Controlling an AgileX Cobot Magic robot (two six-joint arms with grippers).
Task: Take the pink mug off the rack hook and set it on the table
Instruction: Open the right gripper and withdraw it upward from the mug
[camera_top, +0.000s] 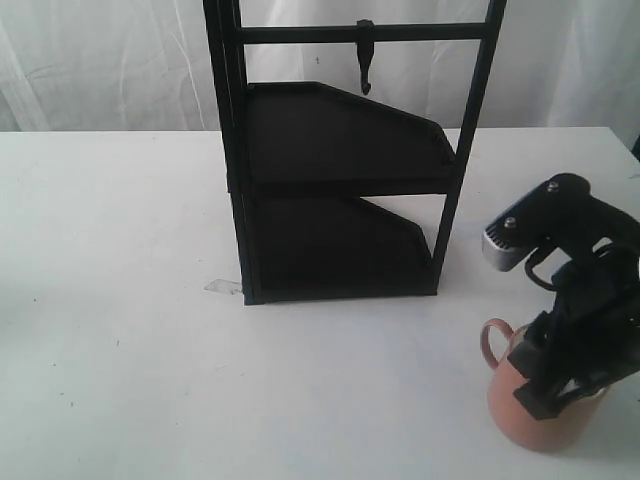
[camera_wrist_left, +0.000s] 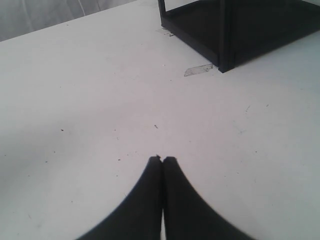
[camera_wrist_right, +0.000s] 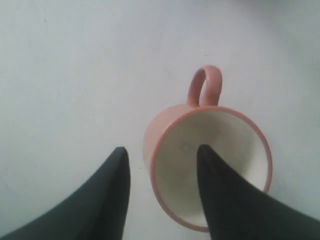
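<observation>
The pink mug (camera_top: 505, 405) stands upright on the white table (camera_top: 120, 300) at the front right, its handle towards the rack. My right gripper (camera_top: 548, 385) is open right above it. In the right wrist view one finger (camera_wrist_right: 235, 200) shows above the mug's (camera_wrist_right: 220, 132) white inside and the other stays outside its wall, with gaps on both sides. The rack hook (camera_top: 365, 62) hangs bare from the top crossbar. My left gripper (camera_wrist_left: 163, 159) is shut on nothing, well above the table (camera_wrist_left: 100, 90); it is out of the exterior view.
The tall black two-shelf rack (camera_top: 340, 190) stands mid-table behind the mug; its lower corner (camera_wrist_left: 250, 30) shows in the left wrist view. A small scrap of clear tape (camera_top: 224, 287) lies by its front left foot. A white curtain hangs behind.
</observation>
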